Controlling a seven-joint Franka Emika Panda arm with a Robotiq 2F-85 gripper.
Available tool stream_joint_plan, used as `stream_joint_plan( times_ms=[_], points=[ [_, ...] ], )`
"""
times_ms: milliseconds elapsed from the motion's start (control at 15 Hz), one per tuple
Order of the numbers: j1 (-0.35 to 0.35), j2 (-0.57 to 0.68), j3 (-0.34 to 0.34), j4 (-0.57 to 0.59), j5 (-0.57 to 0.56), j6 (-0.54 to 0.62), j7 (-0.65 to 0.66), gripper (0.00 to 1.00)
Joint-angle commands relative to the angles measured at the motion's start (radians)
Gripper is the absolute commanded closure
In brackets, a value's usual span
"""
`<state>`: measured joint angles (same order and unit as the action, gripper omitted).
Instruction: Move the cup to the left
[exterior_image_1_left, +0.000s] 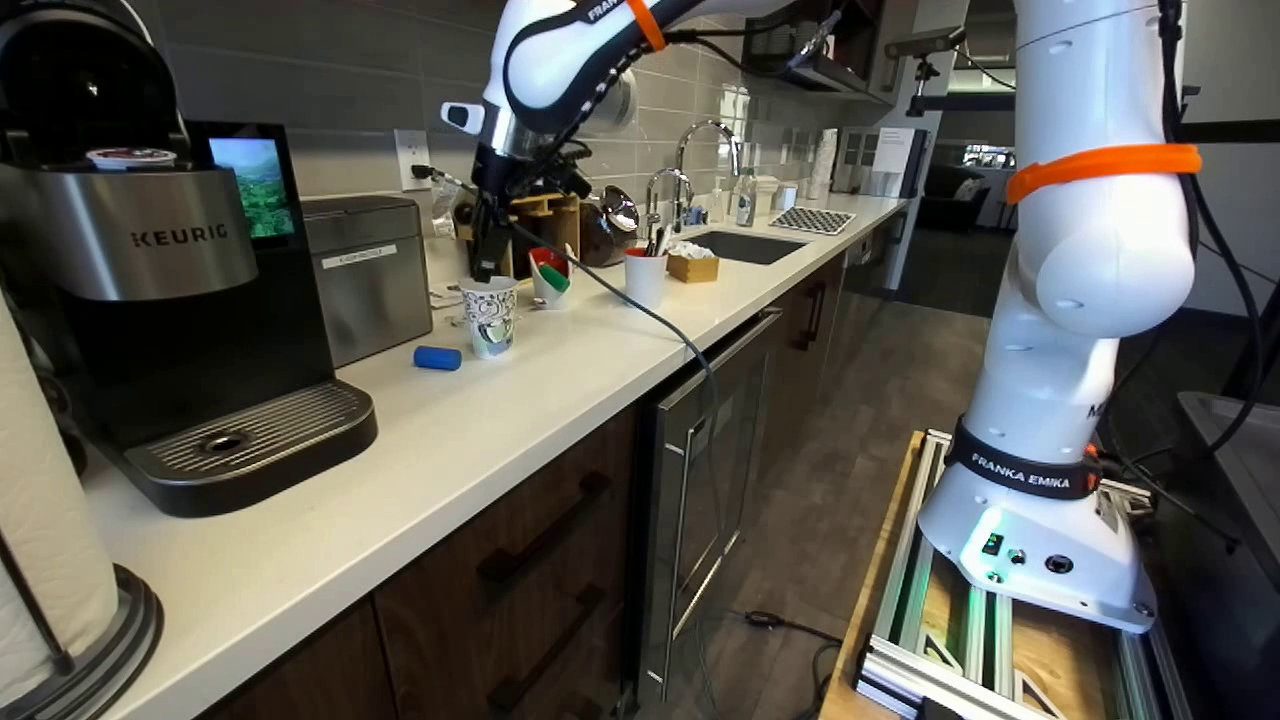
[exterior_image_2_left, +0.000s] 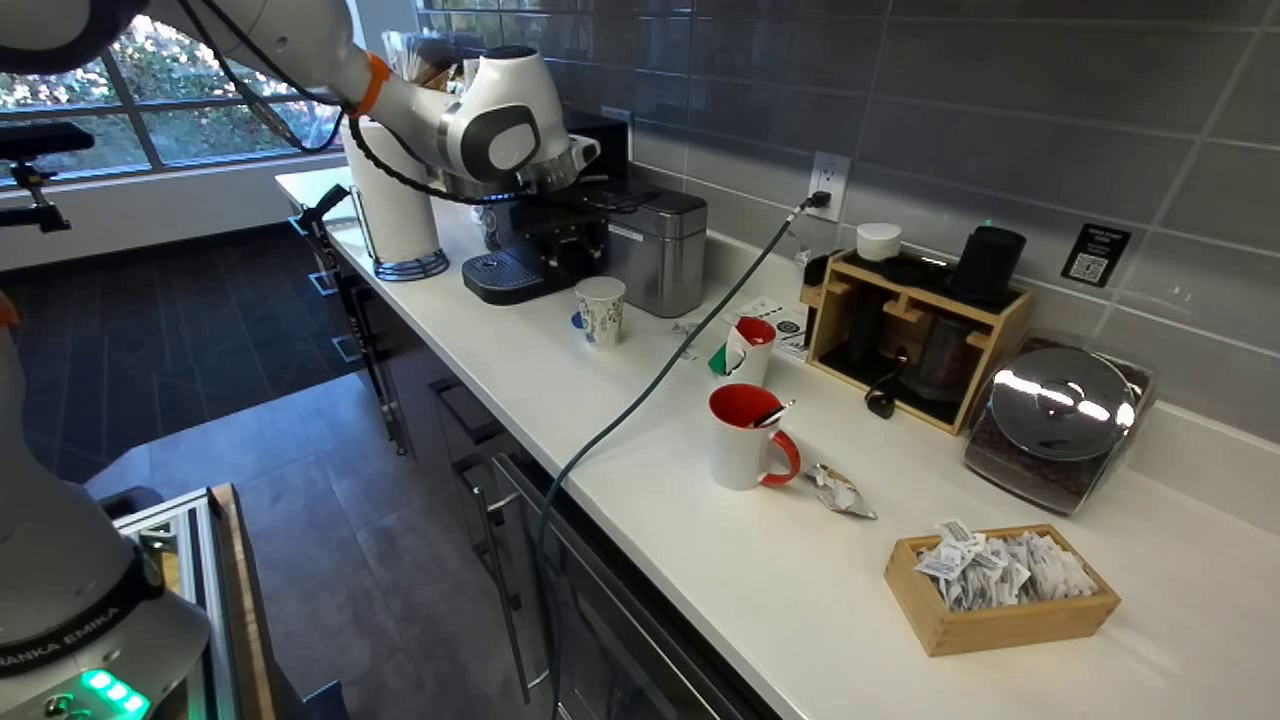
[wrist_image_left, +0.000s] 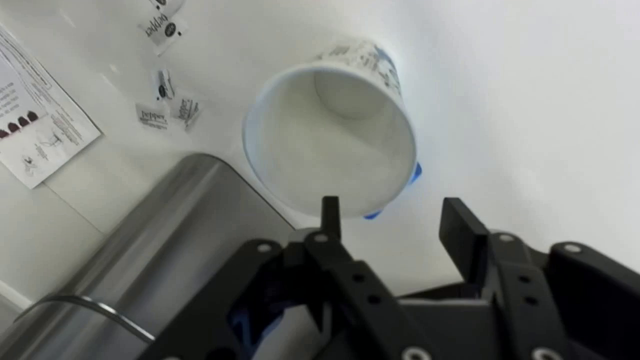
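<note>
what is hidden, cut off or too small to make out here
Wrist view: most of the blue cylinder, hidden by the cup.
Wrist view: whether the gripper touches the cup; one finger covers part of its rim.
Wrist view: part of the printed sheet, cut off by the left edge.
In an exterior view: part of the paper roll, cut off by the left edge.
In an exterior view: print on the packets, too small.
</note>
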<state>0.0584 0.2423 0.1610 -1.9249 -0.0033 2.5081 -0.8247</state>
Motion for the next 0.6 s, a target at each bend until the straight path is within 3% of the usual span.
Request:
stream_joint_plan(
  times_ms=[0, 133, 333, 533],
  points=[
    [-0.069, -0.114, 0.069, 0.000, 0.242, -0.167, -0.191, 0.11],
    [-0.089, -0.189, 0.058, 0.003, 0.383, -0.310, -0.361, 0.01],
    [-0.086, -0.315, -0.023, 0.001, 0.533, -0.513, -0.583, 0.00],
    [-0.068, -0.434, -0.123, 0.002, 0.678, -0.579, -0.729, 0.00]
  ],
)
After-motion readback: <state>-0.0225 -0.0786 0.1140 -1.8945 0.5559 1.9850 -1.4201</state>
